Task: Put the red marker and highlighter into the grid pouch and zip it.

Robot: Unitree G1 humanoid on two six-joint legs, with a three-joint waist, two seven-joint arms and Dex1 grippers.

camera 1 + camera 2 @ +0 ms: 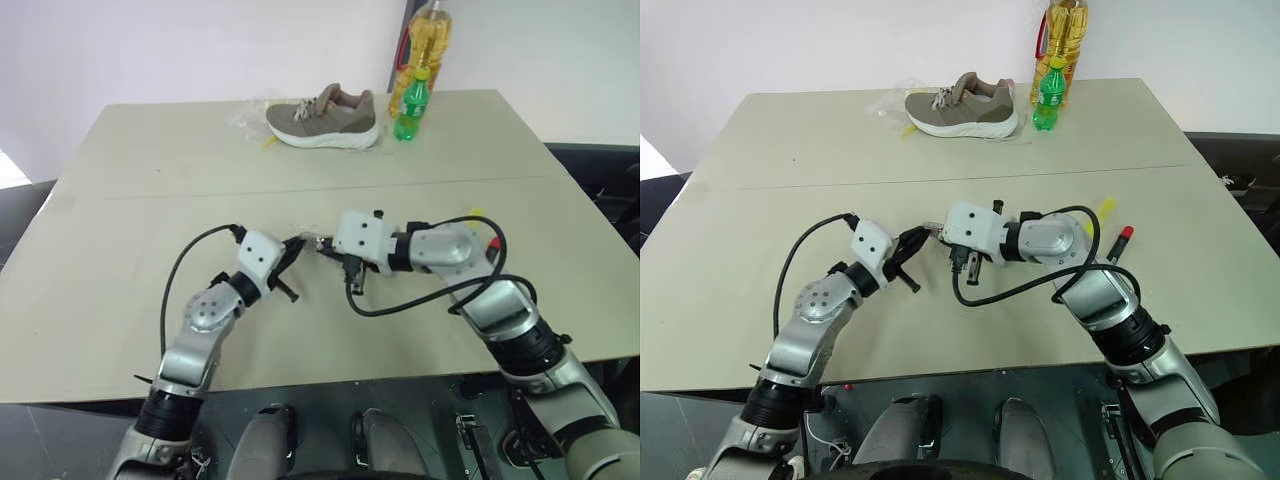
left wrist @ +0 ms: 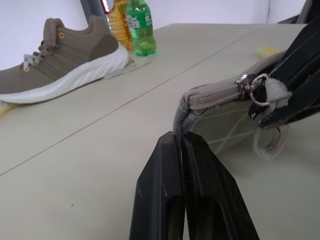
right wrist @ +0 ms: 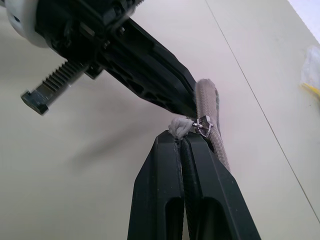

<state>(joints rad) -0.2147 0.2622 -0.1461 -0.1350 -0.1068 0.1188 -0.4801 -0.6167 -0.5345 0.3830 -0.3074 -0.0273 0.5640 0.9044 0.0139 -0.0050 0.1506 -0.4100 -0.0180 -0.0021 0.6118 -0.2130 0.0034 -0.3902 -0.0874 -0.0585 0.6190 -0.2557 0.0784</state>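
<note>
Left pincer [image 2: 186,150] clamps the grid pouch [image 2: 225,112] by its end above the bench [image 1: 150,220], right pincer [image 3: 184,142] pinches the zipper tab [image 3: 181,126], yet red marker [image 1: 1123,237] and highlighter [image 1: 1106,207] lie outside (zipping seems premature).

Grey grid pouch [image 2: 220,107] mid-table, zip end lifted; red marker [image 1: 1124,236] right.
</note>
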